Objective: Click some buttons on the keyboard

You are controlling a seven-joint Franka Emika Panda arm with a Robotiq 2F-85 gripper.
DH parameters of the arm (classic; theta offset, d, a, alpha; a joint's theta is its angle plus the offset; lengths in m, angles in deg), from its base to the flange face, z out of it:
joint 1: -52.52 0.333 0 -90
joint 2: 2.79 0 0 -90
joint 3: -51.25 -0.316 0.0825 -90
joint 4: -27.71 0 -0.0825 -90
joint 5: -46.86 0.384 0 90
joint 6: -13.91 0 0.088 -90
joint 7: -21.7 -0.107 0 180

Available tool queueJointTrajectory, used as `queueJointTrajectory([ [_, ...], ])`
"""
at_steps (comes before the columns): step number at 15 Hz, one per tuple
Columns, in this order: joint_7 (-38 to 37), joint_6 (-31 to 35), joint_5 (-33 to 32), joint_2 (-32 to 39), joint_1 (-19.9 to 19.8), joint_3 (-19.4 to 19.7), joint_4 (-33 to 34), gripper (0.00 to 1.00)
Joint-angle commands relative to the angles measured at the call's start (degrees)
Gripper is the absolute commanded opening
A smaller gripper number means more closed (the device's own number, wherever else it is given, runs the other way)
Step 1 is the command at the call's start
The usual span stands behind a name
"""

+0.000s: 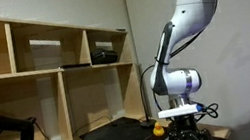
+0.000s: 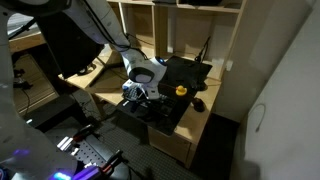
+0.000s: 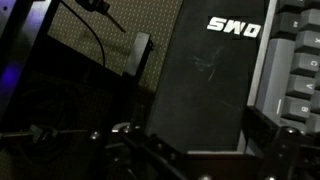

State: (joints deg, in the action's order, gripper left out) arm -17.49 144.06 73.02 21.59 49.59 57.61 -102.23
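In the wrist view the keyboard (image 3: 297,62) shows only as a strip at the right edge, with rows of large grey keys (image 3: 303,98) on a darker frame. My gripper (image 3: 195,150) hangs over the black mat (image 3: 205,85) printed with white letters, to the left of the keyboard. Its two fingers stand wide apart at the bottom of the frame with nothing between them. In both exterior views the gripper (image 1: 181,124) (image 2: 140,97) points down, low over the desk. The keyboard is partly visible there.
A small yellow object (image 1: 159,129) (image 2: 181,90) and a dark mouse (image 2: 198,104) lie on the desk near the gripper. Wooden shelves (image 1: 58,60) stand behind the desk, with a black box (image 1: 103,54) on one. Cables (image 3: 95,35) run at the wrist view's left.
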Motion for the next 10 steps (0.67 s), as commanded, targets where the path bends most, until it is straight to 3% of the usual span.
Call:
queueJointTrajectory([
  [1, 1.3, 2.8, 1.1, -2.9, -0.3, -0.2, -2.9, 1.0],
  [5, 1.9, 2.6, 0.7, -6.3, -0.7, 0.2, -5.6, 1.0],
  [6, 0.5, 1.1, -0.1, -3.2, -0.3, 0.1, -2.4, 1.0],
  [10, 1.7, 2.1, 0.7, -4.6, -0.7, -0.1, -3.4, 1.0],
])
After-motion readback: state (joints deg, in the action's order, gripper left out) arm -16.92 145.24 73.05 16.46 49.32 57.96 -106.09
